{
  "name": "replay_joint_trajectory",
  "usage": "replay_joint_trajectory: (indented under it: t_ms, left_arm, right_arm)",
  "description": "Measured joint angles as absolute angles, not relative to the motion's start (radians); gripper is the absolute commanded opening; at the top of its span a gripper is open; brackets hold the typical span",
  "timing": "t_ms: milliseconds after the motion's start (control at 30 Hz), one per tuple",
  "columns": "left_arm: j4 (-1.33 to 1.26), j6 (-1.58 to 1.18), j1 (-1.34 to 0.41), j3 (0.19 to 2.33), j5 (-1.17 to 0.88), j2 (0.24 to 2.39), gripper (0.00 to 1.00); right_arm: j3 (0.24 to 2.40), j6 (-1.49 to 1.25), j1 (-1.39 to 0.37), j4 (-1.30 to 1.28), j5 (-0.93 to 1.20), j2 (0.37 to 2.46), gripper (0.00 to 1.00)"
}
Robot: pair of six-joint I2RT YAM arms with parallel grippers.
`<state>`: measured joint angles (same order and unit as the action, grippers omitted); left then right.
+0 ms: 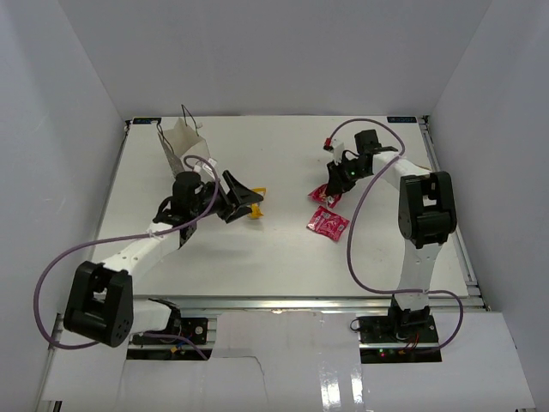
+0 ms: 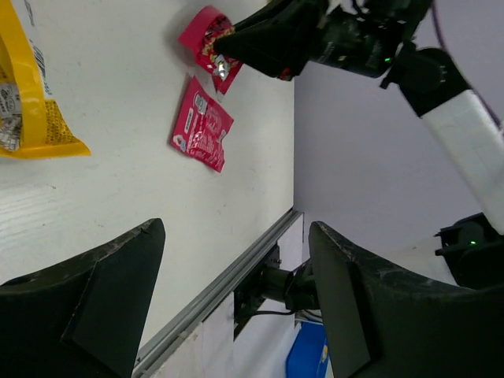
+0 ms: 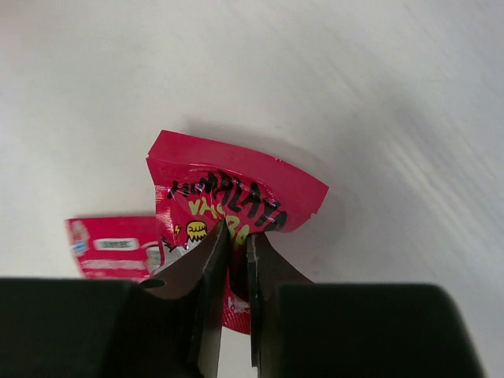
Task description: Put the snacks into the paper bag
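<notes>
The right jaws are pinched almost together on the near edge of a red pouch, whose far edge bows up slightly from the bench. The right wrist view shows black and yellow lettering on it, which the top view is too small to show. A second red pouch lies flat just beside it, at 6 o'clock in the top view. The left jaws stand wide apart and hold nothing. A yellow packet lies on the bench beyond them, at 10 o'clock in the left wrist view. Only the top view shows the paper bag, at 11 o'clock on the bench behind the left arm, and whether anything is in it cannot be told.
</notes>
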<state>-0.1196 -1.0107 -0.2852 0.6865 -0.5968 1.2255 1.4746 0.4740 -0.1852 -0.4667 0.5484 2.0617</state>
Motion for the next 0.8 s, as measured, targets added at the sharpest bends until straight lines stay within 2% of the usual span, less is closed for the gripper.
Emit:
replay_joint_trajectory:
  t_ms: [300,467,533,567,667,800]
  left_arm:
    - [-0.229,-1.029,-0.426,0.75,-0.558,1.454,0.82]
    - [-0.292,-1.024,-0.479,0.84,-0.553,1.554,0.81]
    - [-0.311,-1.022,-0.493,0.872,-0.553,1.588,0.77]
    - [-0.319,-1.022,-0.498,0.886,-0.553,1.604,0.7]
    - [-0.341,-1.028,-0.506,0.904,-0.562,1.633,0.57]
    - [-0.348,-1.031,-0.505,0.905,-0.575,1.65,0.57]
  right_arm:
    - [1.457,0.531,-0.217,-0.522,0.929,1.906,0.08]
    - [1.449,0.535,-0.307,-0.56,1.035,1.887,0.08]
    - [1.435,0.532,-0.347,-0.572,1.061,1.878,0.08]
    - [1.429,0.53,-0.365,-0.574,1.072,1.873,0.08]
    - [1.422,0.515,-0.403,-0.581,1.086,1.86,0.09]
    - [1.423,0.497,-0.397,-0.572,1.097,1.858,0.09]
